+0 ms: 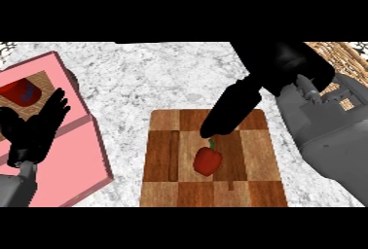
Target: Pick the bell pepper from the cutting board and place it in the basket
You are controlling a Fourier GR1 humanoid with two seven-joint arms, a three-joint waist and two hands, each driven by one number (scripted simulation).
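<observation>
Red and small, the bell pepper (208, 161) lies on the wooden cutting board (161, 160), at about the board's middle, its green stem pointing up toward the far edge. The right hand (277, 73) hangs above the board with its fingers (229, 113) straight and held together, holding nothing — the tips show just beyond the stem, and whether they touch it cannot be told from this view. The left hand (36, 126) rests open at the left edge, fingers up, over a pink box (79, 160) on the marble table (158, 73).

The main risk is in the approach. With the fingers straight and coming in from the stem end, a descent could nudge the pepper rather than straddle it — a rounded thing like this would likely roll or skid across the smooth wood. The thumb needs room on the opposite side before closing. The basket (345, 56) sits at the far right corner, partly hidden behind the right forearm, so the carry there also looks awkward.
</observation>
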